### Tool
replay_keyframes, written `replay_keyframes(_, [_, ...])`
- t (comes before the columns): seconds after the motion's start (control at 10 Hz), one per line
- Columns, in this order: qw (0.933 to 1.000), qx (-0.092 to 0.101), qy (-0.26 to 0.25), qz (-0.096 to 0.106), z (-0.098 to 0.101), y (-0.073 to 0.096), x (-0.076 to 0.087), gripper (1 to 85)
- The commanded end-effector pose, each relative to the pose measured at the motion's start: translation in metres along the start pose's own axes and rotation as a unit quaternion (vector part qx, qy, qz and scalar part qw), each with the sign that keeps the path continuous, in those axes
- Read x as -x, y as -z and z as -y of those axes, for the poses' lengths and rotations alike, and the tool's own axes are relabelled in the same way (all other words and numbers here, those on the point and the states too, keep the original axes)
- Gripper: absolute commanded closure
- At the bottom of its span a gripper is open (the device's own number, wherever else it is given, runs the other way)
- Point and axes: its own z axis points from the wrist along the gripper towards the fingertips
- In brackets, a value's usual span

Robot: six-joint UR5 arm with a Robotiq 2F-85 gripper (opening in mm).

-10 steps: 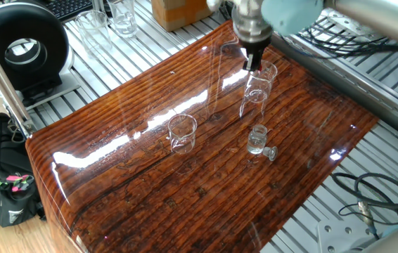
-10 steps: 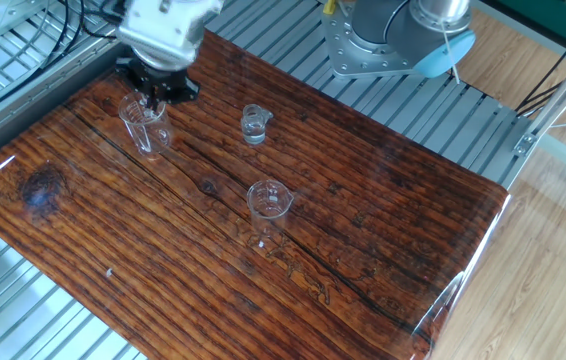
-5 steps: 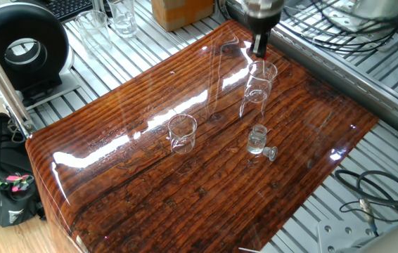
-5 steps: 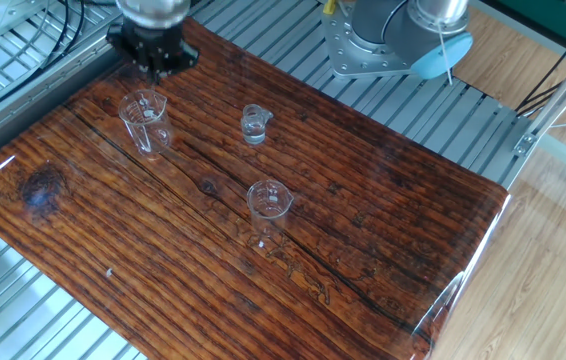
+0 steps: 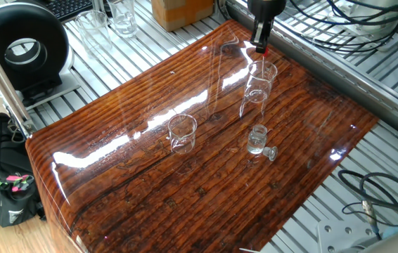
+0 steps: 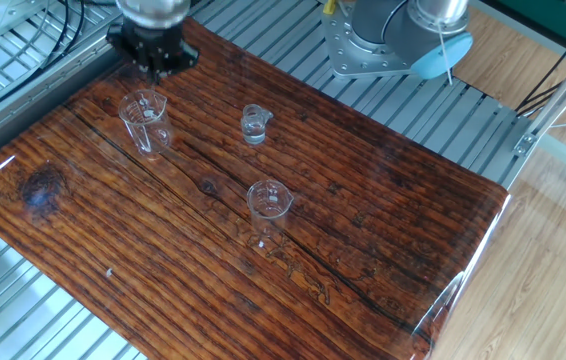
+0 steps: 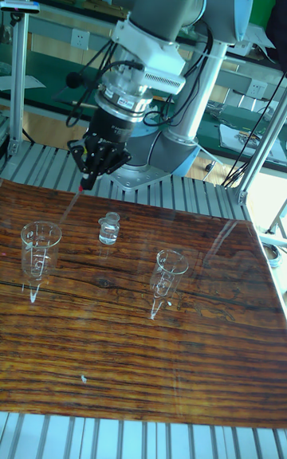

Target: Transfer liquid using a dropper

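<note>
My gripper (image 5: 261, 39) hangs above the far end of the wooden table (image 5: 206, 204), shut on the red bulb of the dropper (image 5: 261, 50). In the tall fixed view the gripper (image 7: 89, 174) holds the dropper (image 7: 73, 202) slanting down towards a tall clear glass vessel (image 7: 37, 245). That vessel (image 5: 257, 86) stands right below the gripper (image 6: 153, 62). Whether the tip is still inside the vessel, I cannot tell. Nearby are a small clear bottle (image 5: 257, 139), its stopper (image 5: 271, 153) lying beside it, and a second glass vessel (image 5: 182, 133). The liquid is too faint to make out.
A black round device (image 5: 20, 46), spare glassware (image 5: 111, 20) and a cardboard box (image 5: 181, 10) sit on the metal bench behind the table. A backpack (image 5: 2, 190) lies on the floor at left. The robot base (image 6: 403, 35) and cables (image 5: 368, 200) flank the table.
The gripper has risen from just over the tall vessel's rim, drawing the dropper up with it. The vessels, bottle and stopper have not moved.
</note>
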Motion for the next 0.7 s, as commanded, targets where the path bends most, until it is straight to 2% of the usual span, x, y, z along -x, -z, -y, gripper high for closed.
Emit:
replay_keyframes(0.0, [0.9997, 0.011, -0.020, -0.001, -0.022, 0.017, -0.001, 83.7])
replay_keyframes(0.2, [0.9993, 0.031, -0.023, -0.003, -0.033, 0.018, -0.001, 83.7])
replay_keyframes(0.3, [0.9985, 0.046, -0.024, -0.014, -0.041, 0.018, -0.005, 83.7])
replay_keyframes(0.4, [0.9967, 0.068, -0.027, -0.035, -0.050, 0.018, -0.013, 83.7])
replay_keyframes(0.5, [0.9941, 0.094, -0.034, -0.042, -0.062, 0.019, -0.017, 83.7])
replay_keyframes(0.6, [0.9905, 0.124, -0.043, -0.040, -0.077, 0.023, -0.016, 83.7])
